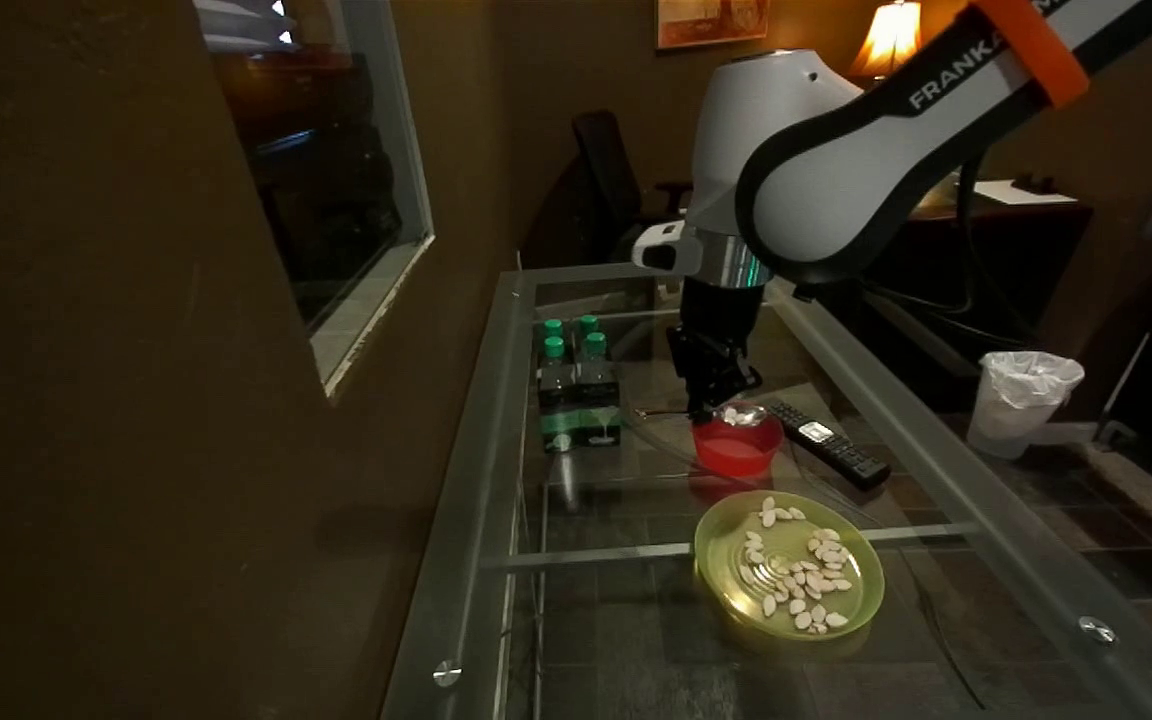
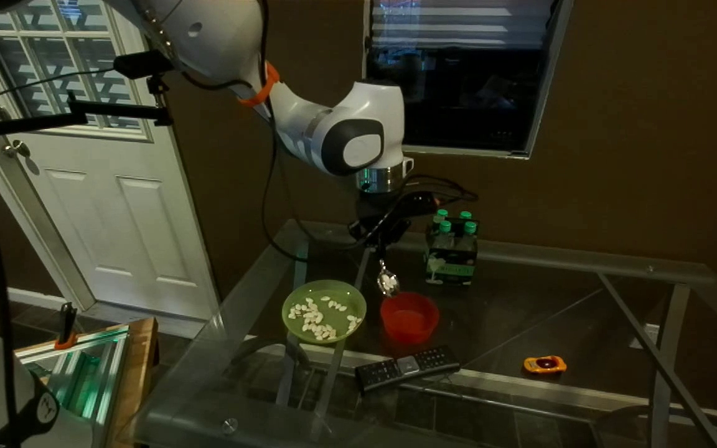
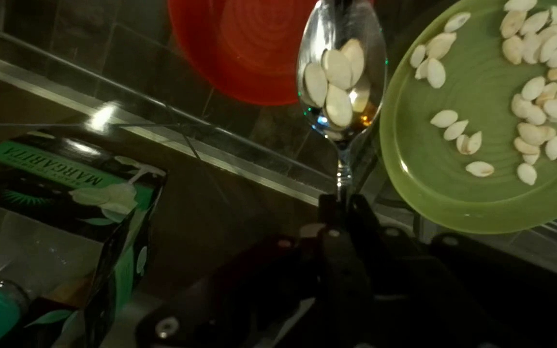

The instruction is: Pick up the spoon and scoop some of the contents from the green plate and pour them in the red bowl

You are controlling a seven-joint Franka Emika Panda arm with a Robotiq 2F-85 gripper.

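Gripper [image 3: 340,204] is clutching the spoon [image 3: 374,72] near the bowl [image 3: 240,53], fingers [image 3: 327,208] hiding part of the handle [image 3: 344,169], seeds [image 3: 337,69] lying in spoon and plate [image 3: 484,92] alike, the wrist view cropping both bowl and plate.

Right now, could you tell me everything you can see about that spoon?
The spoon is shiny, silvery and looks like metal, with an oval scoop and ridged neck. The tool is shut on its thin handle, whose end pokes out beyond the tool in an exterior view. Its hollow side faces up, holding several pale seeds; any tilt is hard to judge. It hangs by the red bowl, and the wrist view shows the scoop overlapping its edge; whether they touch, I can't tell.
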